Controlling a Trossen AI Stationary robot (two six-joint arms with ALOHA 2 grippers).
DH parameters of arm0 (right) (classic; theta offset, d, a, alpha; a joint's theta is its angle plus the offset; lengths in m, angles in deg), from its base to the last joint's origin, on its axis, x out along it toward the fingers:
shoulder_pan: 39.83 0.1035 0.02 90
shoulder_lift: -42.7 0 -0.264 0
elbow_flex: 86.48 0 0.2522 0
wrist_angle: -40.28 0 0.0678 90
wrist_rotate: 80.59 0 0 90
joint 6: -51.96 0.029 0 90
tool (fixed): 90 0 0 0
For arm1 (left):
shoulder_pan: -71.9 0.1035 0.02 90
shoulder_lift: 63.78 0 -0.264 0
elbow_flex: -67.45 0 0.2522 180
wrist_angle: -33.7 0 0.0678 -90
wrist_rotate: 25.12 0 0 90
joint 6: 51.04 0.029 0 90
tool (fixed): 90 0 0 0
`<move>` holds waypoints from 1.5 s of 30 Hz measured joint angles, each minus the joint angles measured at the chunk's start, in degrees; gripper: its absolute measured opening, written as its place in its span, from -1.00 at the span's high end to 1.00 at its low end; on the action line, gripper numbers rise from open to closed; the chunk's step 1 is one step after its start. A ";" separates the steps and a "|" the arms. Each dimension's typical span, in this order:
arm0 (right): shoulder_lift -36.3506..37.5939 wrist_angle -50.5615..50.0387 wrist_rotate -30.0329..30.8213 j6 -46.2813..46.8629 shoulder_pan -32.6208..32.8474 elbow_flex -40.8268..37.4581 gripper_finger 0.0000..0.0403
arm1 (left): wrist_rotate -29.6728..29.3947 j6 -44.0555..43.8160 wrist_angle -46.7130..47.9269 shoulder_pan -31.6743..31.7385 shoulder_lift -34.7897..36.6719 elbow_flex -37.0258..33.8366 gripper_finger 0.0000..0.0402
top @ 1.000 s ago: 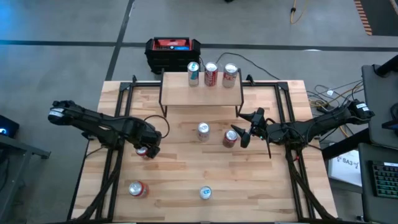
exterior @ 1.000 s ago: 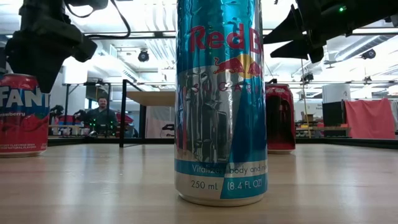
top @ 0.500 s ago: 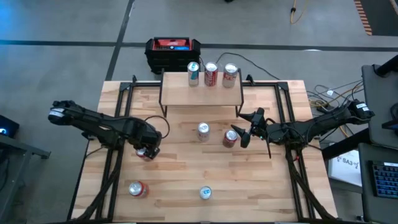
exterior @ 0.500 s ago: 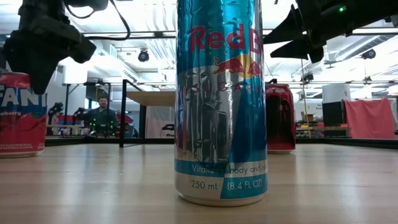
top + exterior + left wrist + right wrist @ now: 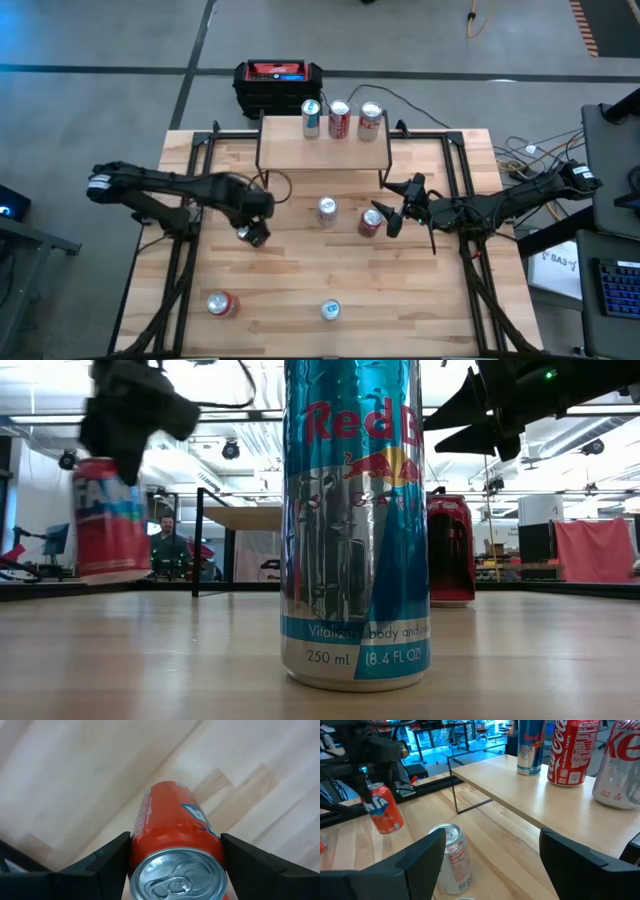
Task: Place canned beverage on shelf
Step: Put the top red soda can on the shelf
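Note:
A red Fanta can (image 5: 108, 520) hangs above the table's left middle, with my left gripper (image 5: 252, 232) shut on it. The shelf (image 5: 322, 150), a light wooden board on thin black legs, stands at the far middle. On it stand a blue can (image 5: 311, 117), a red cola can (image 5: 339, 120) and a silver can (image 5: 370, 122). My right gripper (image 5: 398, 205) hovers level and open right of centre. It is beside a red-and-silver can (image 5: 371, 221) standing on the table, with nothing between its fingers. My left gripper pinches the Fanta can's side wall just below its top rim (image 5: 140, 837) between its two fingers (image 5: 107, 860). The fingers come from above, pointing down, one on each side. The can hangs below them, nearly upright with a slight tilt, lifted clear of the table.
A silver can (image 5: 327, 210) stands mid-table. Another Fanta can (image 5: 221, 303) and a blue Red Bull can (image 5: 330, 310) stand near the front edge. A black-and-red box (image 5: 278, 80) sits behind the shelf. Black frame rails (image 5: 190, 190) run along both table sides.
My left gripper has risen with the Fanta can and gone toward the table's right edge and slightly toward the shelf, rolling a little about its own axis. The can, which stood on the table a second ago, now hangs clear of it.

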 joint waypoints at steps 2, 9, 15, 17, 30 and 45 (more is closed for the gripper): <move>0.00 -0.01 -0.01 -0.02 -0.01 0.00 -0.49 | 0.06 3.79 0.74 1.75 -2.60 2.82 -0.30; 0.00 0.00 0.00 -0.03 0.01 0.00 -0.49 | -0.38 21.33 7.35 5.74 -13.93 16.84 -0.30; 0.00 -0.02 0.00 -0.02 -0.01 0.00 -0.49 | -1.40 35.29 11.73 7.98 -22.06 28.11 -0.30; 0.00 0.00 0.00 0.02 -0.01 0.00 -0.49 | -1.42 38.03 13.23 8.64 -23.47 30.62 -0.30; 0.00 0.00 0.00 0.04 -0.01 0.00 -0.49 | -2.85 46.56 22.21 12.77 -24.68 43.05 -0.30; 0.00 0.00 0.00 0.07 -0.01 0.00 -0.49 | -3.10 57.55 21.57 19.44 -24.75 47.50 -0.34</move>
